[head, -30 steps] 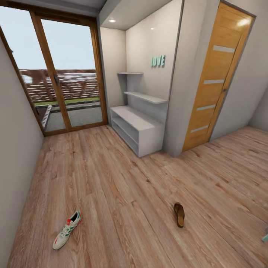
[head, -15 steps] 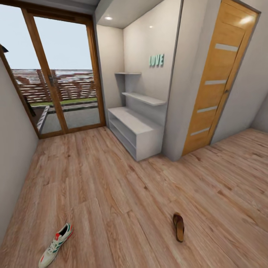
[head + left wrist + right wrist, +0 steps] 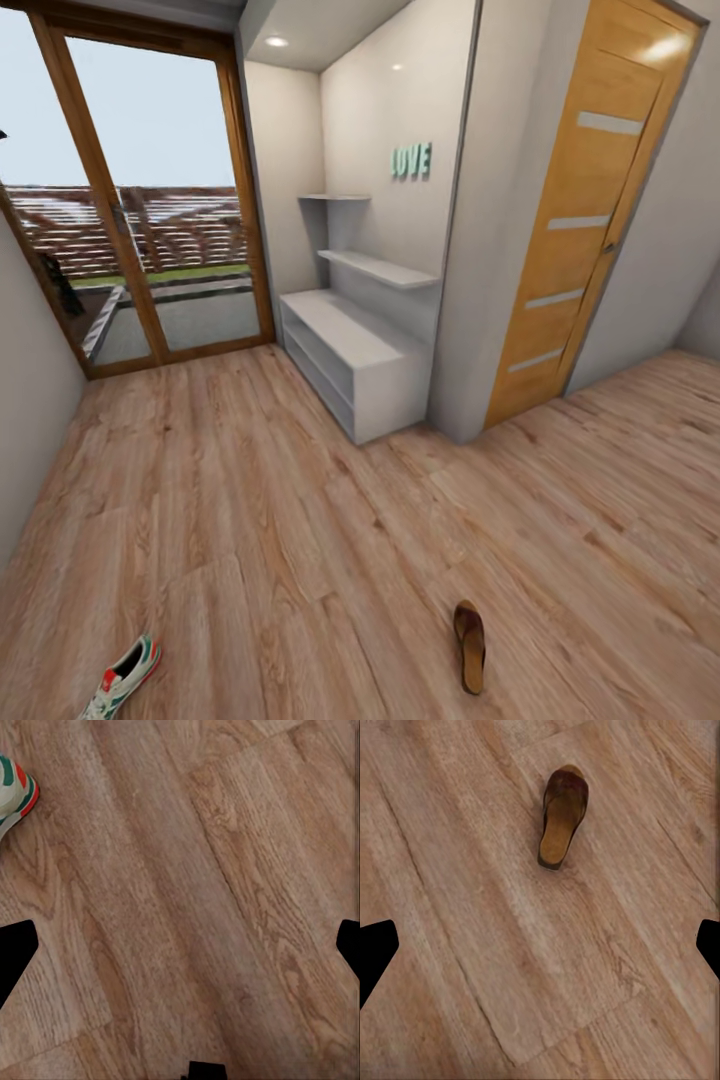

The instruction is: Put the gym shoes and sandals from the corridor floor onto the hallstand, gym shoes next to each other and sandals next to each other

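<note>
White gym shoe [image 3: 120,679] and sandal [image 3: 469,646] sit lower, camera having advanced.

sneaker [image 3: 122,678], sandal [image 3: 469,645] on floor [image 3: 300,540]

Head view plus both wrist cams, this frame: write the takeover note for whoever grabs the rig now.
Left gripper and right gripper: open, holding nothing, both over bare corridor floor.
One gym shoe lies on the floor low at the head view's left; one sandal lies on the floor nearer the right.
The hallstand stands ahead in the alcove, shelves bare.
Done: nothing placed.
Left: pick up these two, find their mates, rack all four in pairs.
</note>
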Controlling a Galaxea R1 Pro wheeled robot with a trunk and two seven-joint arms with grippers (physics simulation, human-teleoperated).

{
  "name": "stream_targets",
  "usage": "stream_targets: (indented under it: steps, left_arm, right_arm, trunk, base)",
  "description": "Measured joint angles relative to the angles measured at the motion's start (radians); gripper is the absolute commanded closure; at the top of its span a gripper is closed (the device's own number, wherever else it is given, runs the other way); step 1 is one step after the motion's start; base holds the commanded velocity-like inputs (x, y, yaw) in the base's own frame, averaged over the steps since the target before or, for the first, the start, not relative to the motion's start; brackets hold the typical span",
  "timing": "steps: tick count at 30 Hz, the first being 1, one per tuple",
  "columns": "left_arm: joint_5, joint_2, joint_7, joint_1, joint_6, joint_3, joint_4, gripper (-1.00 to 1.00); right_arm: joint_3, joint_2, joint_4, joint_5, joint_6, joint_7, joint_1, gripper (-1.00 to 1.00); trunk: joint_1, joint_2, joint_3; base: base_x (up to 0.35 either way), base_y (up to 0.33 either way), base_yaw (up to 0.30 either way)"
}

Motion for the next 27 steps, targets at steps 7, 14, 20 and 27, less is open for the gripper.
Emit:
stream_targets:
  steps: [7,14,20,27]
  left_arm:
    - [0.001,0.0,0.0,0.0,0.0,0.001,0.0,-1.0]
    - [0.002,0.0,0.0,0.0,0.0,0.003,-0.001,-1.0]
    - [0.003,0.0,0.0,0.0,0.0,0.005,-0.002,-1.0]
    - [0.002,0.001,0.0,0.0,0.0,0.004,-0.005,-1.0]
  right_arm:
    - [0.0,0.0,0.0,-0.001,0.0,0.0,0.0,-1.0]
    - [-0.001,0.0,-0.001,-0.001,0.001,-0.001,0.0,-1.0]
    - [0.0,0.0,-0.002,-0.001,0.001,-0.001,0.0,-1.0]
    - [0.001,0.0,0.001,-0.001,0.001,0.0,0.0,-1.0]
  trunk:
    - [0.0,0.0,0.0]
    - [0.0,0.0,0.0]
    - [0.0,0.0,0.0]
    - [0.0,0.0,0.0]
  base:
    - [0.284,-0.196,0.0]
    - [0.284,-0.153,0.0]
    - [0.287,-0.033,0.0]
    - [0.256,-0.005,0.0]
